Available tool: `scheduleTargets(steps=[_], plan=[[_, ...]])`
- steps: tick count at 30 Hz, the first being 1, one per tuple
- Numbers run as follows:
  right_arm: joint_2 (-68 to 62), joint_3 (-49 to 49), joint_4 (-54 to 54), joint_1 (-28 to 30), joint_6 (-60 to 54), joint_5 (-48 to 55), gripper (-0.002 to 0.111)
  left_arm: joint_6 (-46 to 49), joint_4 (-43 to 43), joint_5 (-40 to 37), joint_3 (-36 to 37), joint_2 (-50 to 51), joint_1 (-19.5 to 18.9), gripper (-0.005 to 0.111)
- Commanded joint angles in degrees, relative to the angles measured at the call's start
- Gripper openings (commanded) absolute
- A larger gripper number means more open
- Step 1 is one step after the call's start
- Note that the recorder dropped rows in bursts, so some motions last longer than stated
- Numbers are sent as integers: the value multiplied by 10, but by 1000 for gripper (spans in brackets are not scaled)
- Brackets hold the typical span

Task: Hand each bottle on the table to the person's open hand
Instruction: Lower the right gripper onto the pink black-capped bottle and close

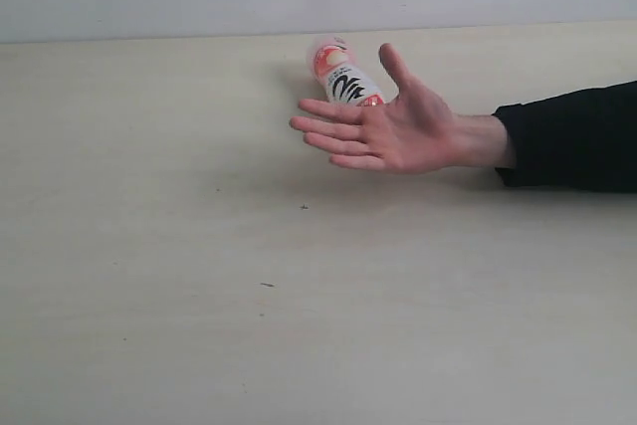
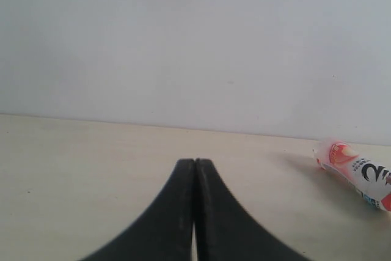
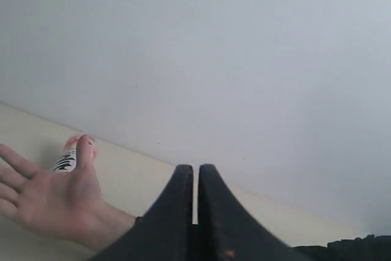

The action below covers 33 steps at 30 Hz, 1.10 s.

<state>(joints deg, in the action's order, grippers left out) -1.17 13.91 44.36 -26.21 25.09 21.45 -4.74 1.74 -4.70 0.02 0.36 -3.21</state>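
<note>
Nearest the lens on each wrist are black tapered fingers: the left gripper point(image 2: 195, 166) has its jaws pressed together on nothing, and the right gripper point(image 3: 195, 172) is closed too, with only a sliver of light between its tips, holding nothing. Beyond them spreads the wide pale cream table point(image 1: 299, 325). One small clear plastic bottle with a pink-red and white label point(image 1: 343, 77) lies on its side near the table's far edge. It sits just behind the person's bare open hand point(image 1: 398, 131), wrist in a black sleeve, which partly hides it. No other bottles show. My worry: the round bottle could roll away if closed jaws nudge it, and a reach past the hand risks bumping the waiting fingers
</note>
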Motion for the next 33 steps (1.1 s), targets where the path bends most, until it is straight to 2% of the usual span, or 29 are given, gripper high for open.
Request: scheduleTargets(steps=[1,5,6,7,9,10,13,15,16,17,20,23,25,29,33], plan=[[-77,62,-21,2,27,34,12,1,2,-1,0,-4,4,0],[-317,240,-92,2,60,96,12,1,2,-1,0,-4,4,0],[-433,329,-144,2,41,150,12,1,2,-1,0,-4,4,0],[-494,367,-166,2,20,171,12,1,2,-1,0,-4,4,0],[-693,532,-288,2,-87,225,12,1,2,-1,0,-4,4,0],[-747,580,-324,2,-118,224,12,1,2,-1,0,-4,4,0],[-906,699,-333,2,-132,189,12,1,2,-1,0,-4,4,0],[-1006,771,-333,2,-145,216,19,1,2,-1,0,-4,4,0],[-1047,808,-335,2,-159,242,26,1,2,-1,0,-4,4,0],[-1099,859,-335,2,-176,282,37,1,2,-1,0,-4,4,0],[-1183,948,-341,2,-210,346,55,1,2,-1,0,-4,4,0],[-1251,1029,-310,2,-208,370,66,1,2,-1,0,-4,4,0],[-1284,1059,-285,2,-201,340,68,1,2,-1,0,-4,4,0],[-1317,1085,-316,2,-182,298,68,1,2,-1,0,-4,4,0],[-1351,1118,-322,2,-196,300,70,1,2,-1,0,-4,4,0]])
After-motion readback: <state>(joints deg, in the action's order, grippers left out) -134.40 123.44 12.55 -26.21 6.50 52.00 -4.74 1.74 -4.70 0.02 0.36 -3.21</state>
